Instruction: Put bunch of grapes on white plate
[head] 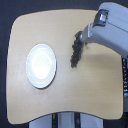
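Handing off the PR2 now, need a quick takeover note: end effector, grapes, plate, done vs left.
End effector: at the upper end of the dark purple-black bunch of grapes; too blurred to tell whether it is closed on it.
Grapes: over the light wooden table, towards the exterior view's right of the plate; lifted or lying, unclear.
Round white plate: on the exterior view's left part of the table, nothing on it.
Done: approach.
Left: carry grapes to plate, release.

Boxy pale-grey arm [112, 27], dark joint

The white plate [41, 65] sits near the table's [95, 95] left edge, and the bunch of grapes [76, 51] is a short way to its right, near the table's upper middle.
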{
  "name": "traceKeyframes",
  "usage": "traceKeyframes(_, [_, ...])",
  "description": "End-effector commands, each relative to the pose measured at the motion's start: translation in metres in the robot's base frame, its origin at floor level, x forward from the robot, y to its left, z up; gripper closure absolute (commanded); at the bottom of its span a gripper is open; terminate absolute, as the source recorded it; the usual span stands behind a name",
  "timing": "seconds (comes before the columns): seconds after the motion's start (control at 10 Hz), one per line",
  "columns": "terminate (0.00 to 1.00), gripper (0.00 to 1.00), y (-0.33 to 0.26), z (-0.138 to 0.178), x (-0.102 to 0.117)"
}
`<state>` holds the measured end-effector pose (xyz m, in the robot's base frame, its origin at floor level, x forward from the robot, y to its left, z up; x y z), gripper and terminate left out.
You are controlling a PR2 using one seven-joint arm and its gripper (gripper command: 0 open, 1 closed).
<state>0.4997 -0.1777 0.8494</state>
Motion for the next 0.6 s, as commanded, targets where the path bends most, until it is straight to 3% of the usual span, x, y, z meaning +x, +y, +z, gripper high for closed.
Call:
traceKeyframes(0.0, [0.00,0.00,0.067,-0.051,0.024])
traceKeyframes(0.5, [0.00,0.00,0.095,-0.102,0.028])
